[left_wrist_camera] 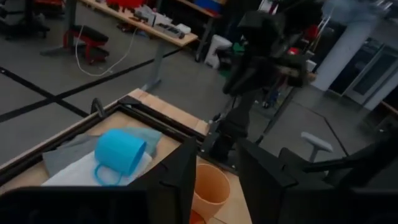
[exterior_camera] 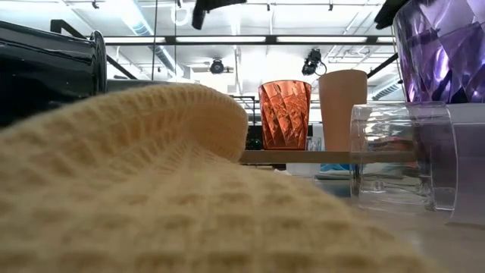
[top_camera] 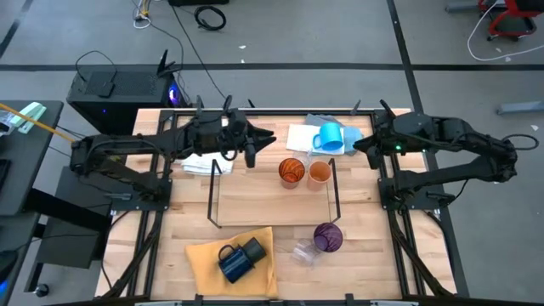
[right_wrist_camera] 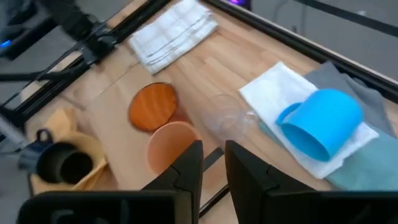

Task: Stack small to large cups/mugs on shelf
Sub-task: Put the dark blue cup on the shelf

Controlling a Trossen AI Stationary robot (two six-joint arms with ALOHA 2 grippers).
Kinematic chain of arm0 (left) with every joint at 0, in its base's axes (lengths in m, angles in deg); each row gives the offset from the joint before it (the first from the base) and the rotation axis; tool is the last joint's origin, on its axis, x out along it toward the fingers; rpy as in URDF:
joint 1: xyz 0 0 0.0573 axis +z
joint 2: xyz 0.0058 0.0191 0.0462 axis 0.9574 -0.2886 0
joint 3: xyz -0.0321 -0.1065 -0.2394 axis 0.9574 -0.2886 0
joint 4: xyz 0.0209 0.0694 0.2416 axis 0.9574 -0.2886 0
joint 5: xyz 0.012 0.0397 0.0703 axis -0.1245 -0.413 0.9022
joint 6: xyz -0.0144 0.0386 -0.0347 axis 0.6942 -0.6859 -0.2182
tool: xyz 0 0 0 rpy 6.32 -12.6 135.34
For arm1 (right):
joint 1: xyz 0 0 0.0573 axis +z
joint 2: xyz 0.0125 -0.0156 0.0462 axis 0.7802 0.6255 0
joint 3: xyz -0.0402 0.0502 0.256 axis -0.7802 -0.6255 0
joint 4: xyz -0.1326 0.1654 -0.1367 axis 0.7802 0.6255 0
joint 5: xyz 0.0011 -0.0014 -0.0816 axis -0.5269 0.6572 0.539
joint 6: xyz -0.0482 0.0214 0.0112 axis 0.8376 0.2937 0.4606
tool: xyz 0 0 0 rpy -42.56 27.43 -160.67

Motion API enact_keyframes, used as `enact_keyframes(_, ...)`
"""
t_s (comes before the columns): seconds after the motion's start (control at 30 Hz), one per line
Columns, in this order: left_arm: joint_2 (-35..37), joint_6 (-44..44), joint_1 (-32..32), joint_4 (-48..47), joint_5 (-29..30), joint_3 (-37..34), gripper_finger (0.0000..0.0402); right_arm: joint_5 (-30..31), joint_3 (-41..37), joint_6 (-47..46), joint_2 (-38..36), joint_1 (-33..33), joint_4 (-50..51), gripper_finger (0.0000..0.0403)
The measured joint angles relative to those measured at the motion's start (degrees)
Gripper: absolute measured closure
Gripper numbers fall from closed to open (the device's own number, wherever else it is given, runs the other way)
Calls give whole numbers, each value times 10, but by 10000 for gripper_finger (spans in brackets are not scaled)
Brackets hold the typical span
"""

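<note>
Two orange cups, one faceted (top_camera: 291, 170) and one plain (top_camera: 320, 172), stand upright on the shelf (top_camera: 272, 204) at its far right corner. A bright blue mug (top_camera: 330, 138) lies on its side on a white cloth behind the shelf. A purple cup (top_camera: 328, 236) stands near the front, with a clear glass (top_camera: 304, 252) lying on its side beside it. A navy mug (top_camera: 234, 263) and a black cup (top_camera: 252, 250) lie on a yellow cloth. My left gripper (left_wrist_camera: 217, 180) hovers open above the shelf's far left. My right gripper (right_wrist_camera: 213, 165) hovers right of the blue mug, open by a narrow gap.
A folded white checked cloth (top_camera: 200, 163) lies under my left arm. White and grey-blue cloths (top_camera: 302, 136) lie under the blue mug. The yellow cloth (top_camera: 231, 255) covers the near left. The shelf's upright wire loops (top_camera: 214, 191) stand at both ends. Another clear glass (right_wrist_camera: 229, 118) sits near the orange cups.
</note>
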Motion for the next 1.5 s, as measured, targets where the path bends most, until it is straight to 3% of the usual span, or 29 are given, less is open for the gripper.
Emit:
enact_keyframes(0.17,59,0,9,-14,-12,-44,274,-1,0,-22,27,-25,0,328)
enact_keyframes(0.4,101,0,10,-117,-45,-53,277,-4,0,-23,50,-55,-3,328)
enact_keyframes(0.8,98,0,16,-163,-54,-53,268,-5,0,-17,52,-85,-3,328)
enact_keyframes(1.2,98,31,25,-162,-59,-53,268,-35,-18,14,51,-139,23,328)
enact_keyframes(1.5,98,34,24,-163,-64,-53,257,-40,-21,30,51,-143,23,328)
